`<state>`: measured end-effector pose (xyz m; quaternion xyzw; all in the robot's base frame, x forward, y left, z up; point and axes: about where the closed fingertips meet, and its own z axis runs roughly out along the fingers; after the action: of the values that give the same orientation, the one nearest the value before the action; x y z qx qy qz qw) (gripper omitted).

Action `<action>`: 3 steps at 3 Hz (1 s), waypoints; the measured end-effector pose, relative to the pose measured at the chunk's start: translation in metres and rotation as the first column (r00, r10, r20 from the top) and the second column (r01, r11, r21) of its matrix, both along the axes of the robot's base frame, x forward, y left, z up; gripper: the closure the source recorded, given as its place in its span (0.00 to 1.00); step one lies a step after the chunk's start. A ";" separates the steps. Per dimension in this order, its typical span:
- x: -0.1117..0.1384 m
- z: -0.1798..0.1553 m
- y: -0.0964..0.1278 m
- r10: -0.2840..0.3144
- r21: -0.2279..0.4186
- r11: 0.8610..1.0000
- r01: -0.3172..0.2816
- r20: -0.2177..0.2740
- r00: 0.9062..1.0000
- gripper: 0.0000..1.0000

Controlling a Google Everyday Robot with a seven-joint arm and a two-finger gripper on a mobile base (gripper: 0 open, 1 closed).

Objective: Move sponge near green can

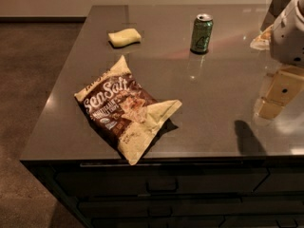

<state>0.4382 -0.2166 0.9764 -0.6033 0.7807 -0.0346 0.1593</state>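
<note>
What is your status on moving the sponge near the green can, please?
Gripper at right edge over the counter, far from sponge. Sponge lies far left, apart from green can. Chip bag at front, not between them.

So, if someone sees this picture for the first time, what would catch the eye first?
Probably the large brown-and-cream chip bag, lying near the front left of the dark countertop. Behind it, the pale yellow sponge lies at the far left and the green can stands upright to its right, apart from it. The robot's hand hangs above the countertop at the right edge of the view.
</note>
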 end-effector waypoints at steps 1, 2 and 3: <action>0.000 0.000 0.000 0.000 0.000 1.000 0.000 0.000 1.000 0.00; 0.015 0.002 0.007 -0.022 0.007 1.000 0.022 0.005 1.000 0.00; 0.062 0.003 0.028 -0.054 0.038 0.998 0.053 0.016 0.998 0.00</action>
<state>0.4998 -0.1883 0.9793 -0.5787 0.7957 -0.0292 0.1763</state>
